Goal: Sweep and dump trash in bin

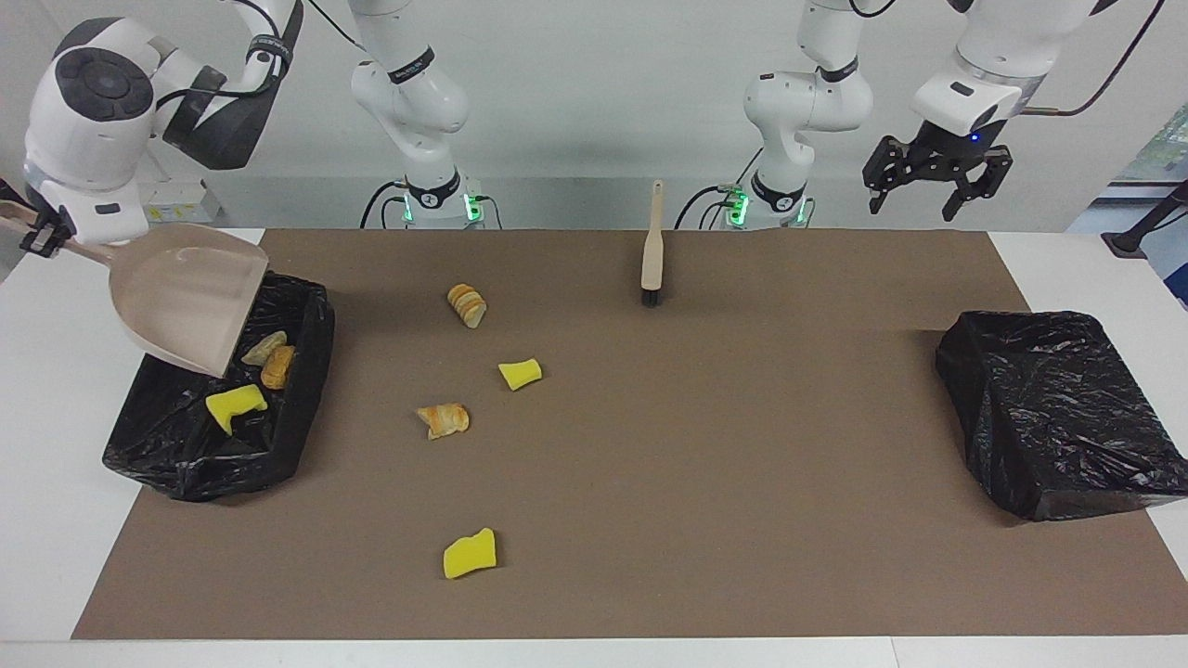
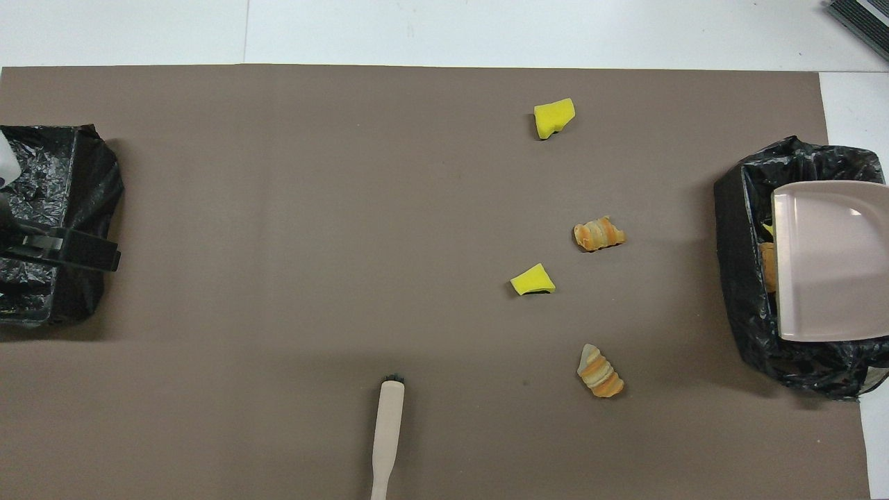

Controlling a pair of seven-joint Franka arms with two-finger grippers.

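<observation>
My right gripper (image 1: 35, 239) is shut on the handle of the beige dustpan (image 1: 186, 297), which hangs tilted and empty over the black-bagged bin (image 1: 186, 455) at the right arm's end of the table. In that bin lie a yellow sponge chunk (image 1: 234, 405) and two bread pieces (image 1: 269, 357); from overhead the dustpan (image 2: 826, 260) hides most of them. Several pieces of trash lie on the brown mat: bread (image 1: 466, 305), a sponge (image 1: 520, 373), bread (image 1: 444, 419) and a sponge (image 1: 470, 554). My left gripper (image 1: 936, 181) hangs open and empty, high over the left arm's end.
A beige brush (image 1: 653, 246) lies on the mat at the robots' edge, bristles pointing away from them. A second black-bagged bin (image 1: 1058, 413) sits at the left arm's end; overhead, the left gripper (image 2: 83, 251) shows over that bin (image 2: 42, 173).
</observation>
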